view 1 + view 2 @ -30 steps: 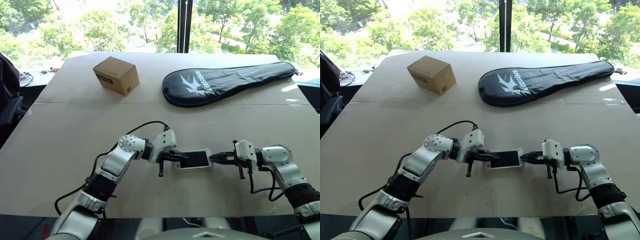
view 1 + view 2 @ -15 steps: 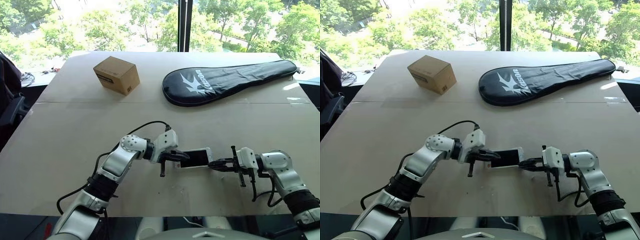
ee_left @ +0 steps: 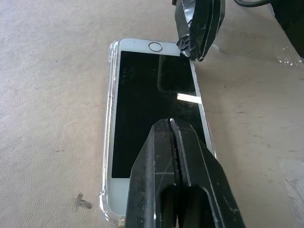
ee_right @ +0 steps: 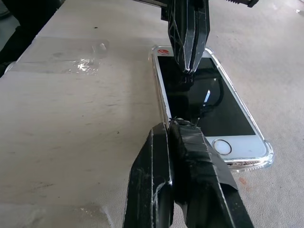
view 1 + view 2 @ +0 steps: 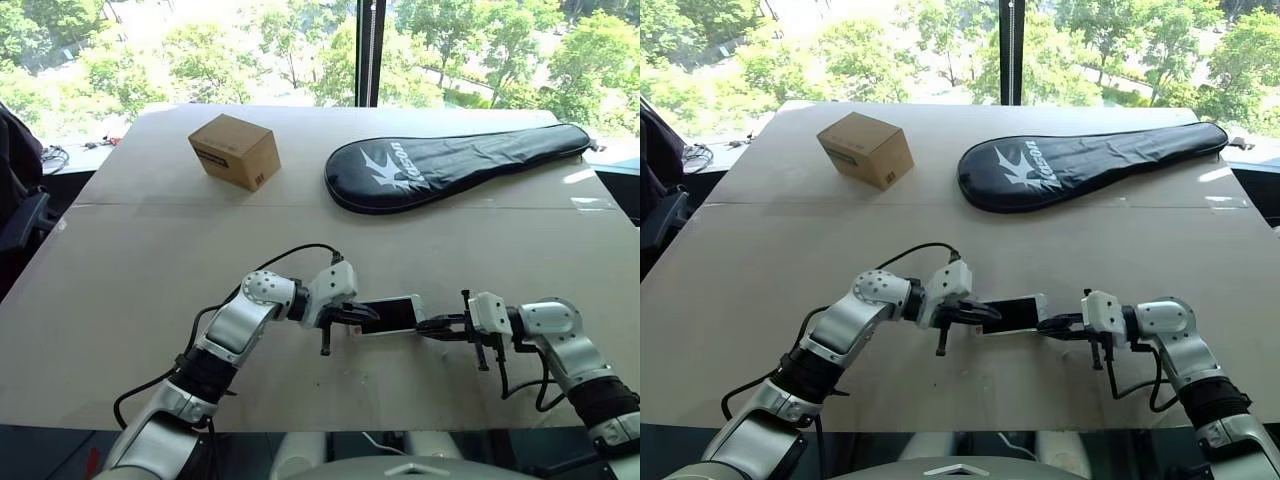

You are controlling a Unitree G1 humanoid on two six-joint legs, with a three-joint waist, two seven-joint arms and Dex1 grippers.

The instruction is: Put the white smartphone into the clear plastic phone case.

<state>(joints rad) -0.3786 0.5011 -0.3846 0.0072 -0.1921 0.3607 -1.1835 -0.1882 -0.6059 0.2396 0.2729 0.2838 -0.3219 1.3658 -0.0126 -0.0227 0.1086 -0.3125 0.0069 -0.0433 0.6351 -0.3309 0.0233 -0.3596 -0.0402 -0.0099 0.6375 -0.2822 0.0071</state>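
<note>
The white smartphone (image 5: 395, 314) lies flat, screen up, near the table's front edge, seated inside the clear plastic phone case (image 3: 110, 95), whose rim shows around it. My left gripper (image 5: 372, 316) is shut, its tips over the phone's left end above the screen (image 3: 156, 109). My right gripper (image 5: 425, 327) is shut too, with its taped tips at the corner of the phone's home-button end (image 4: 223, 147). I cannot tell whether either gripper touches the phone.
A brown cardboard box (image 5: 235, 150) stands at the far left of the table. A long black racket cover (image 5: 450, 170) lies at the far right. A shiny clear scrap (image 4: 88, 64) lies on the table surface beside the phone.
</note>
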